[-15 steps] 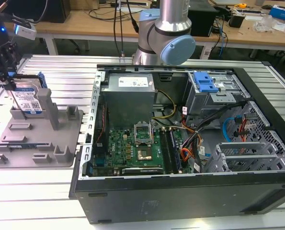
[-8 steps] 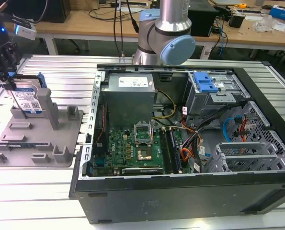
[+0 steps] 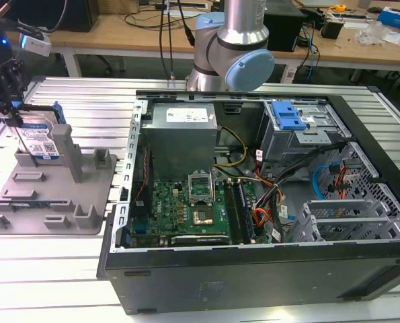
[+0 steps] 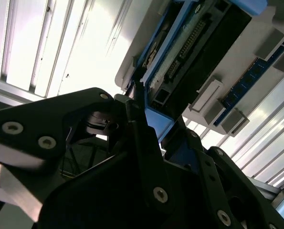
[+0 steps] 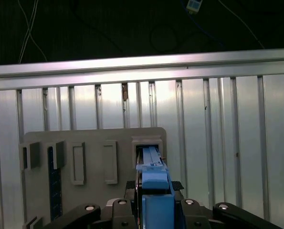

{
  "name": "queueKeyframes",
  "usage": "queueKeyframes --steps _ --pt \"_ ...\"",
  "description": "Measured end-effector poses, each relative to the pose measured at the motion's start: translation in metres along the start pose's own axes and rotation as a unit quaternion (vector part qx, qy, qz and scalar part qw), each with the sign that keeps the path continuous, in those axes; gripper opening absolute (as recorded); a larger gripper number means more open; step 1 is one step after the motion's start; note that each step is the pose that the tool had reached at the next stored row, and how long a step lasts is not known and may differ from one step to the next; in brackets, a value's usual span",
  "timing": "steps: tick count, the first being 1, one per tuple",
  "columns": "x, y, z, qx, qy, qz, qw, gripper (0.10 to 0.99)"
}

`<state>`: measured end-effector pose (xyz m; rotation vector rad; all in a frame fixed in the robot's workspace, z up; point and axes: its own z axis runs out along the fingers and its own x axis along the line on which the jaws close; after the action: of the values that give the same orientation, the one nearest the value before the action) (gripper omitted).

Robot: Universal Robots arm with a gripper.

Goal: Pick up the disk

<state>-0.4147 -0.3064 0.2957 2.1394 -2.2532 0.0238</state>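
Note:
The disk, silver with a white-and-blue label and blue side rails, stands on edge at the back of the grey slotted holder at the exterior view's left. My gripper comes down on it from above, its dark fingers closed on the disk's upper edge. In the first wrist view the disk's blue rail runs out from between the fingers of the gripper toward a slot of the holder. The second wrist view shows the gripper clamped on the disk by its blue rail.
An open computer case fills the exterior view's middle and right, with a blue-handled drive bay at its back. The arm's base rises behind it. A blue memory stick lies in the holder. The table is ribbed aluminium.

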Motion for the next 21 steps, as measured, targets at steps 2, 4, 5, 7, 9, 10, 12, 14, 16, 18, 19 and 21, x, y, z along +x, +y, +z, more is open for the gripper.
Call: queueKeyframes --steps 2,4,5,7,9,10,12,14,16,18,19,21 --pt "0.0001 0.0001 -0.0016 0.0 0.0 0.0 1.0 0.369" --pt "0.0002 0.0001 -0.0055 0.0 0.0 0.0 1.0 0.369" --pt "0.0003 0.0001 -0.0075 0.0 0.0 0.0 1.0 0.369" --pt "0.0004 0.0002 -0.013 0.0 0.0 0.0 1.0 0.369" --pt "0.0008 0.0003 -0.0242 -0.0001 0.0 0.0 1.0 0.369" --pt "0.0012 0.0005 -0.0332 0.0 0.0 0.0 1.0 0.369" --pt "0.0016 0.0006 -0.0462 -0.0001 0.0 0.0 1.0 0.369" --pt "0.002 0.0007 -0.0563 0.0 0.0 0.0 1.0 0.369" --pt "0.0024 0.0009 -0.0679 -0.0001 0.0 0.0 1.0 0.369" --pt "0.003 0.0011 -0.0837 -0.0001 0.0 0.0 1.0 0.369" --pt "0.0032 0.0011 -0.0903 0.0 0.0 0.0 1.0 0.369" --pt "0.0037 0.0013 -0.1041 -0.0001 0.0 0.0 1.0 0.369"
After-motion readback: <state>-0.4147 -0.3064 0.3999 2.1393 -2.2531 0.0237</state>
